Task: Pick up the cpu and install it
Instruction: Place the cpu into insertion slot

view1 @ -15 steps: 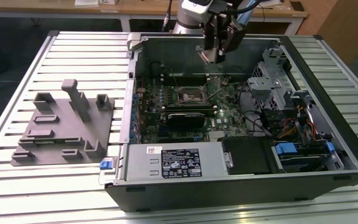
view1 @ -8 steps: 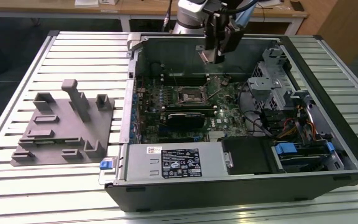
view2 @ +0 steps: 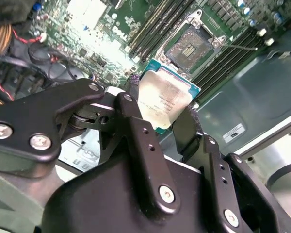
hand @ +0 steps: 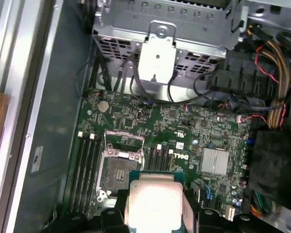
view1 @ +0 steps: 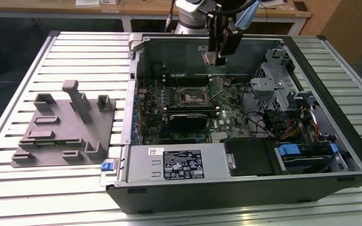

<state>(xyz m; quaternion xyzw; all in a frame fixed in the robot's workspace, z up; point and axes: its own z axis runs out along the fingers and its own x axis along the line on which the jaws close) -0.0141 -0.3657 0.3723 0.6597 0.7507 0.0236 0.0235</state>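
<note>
1. Cpu is clamped by two opposite edges between the fingers of the gripper, as seen in the second wrist view.
2. It is held in the air over the open computer case, at about 1 o'clock from the empty socket in the exterior view, and is not yet seated.
3. It is judged light, thin and stiff but fragile underneath, so the edges are the places to be gripped.
4. One cpu, one socket and one grey tray, at 9 o'clock of the case, are counted.
</note>
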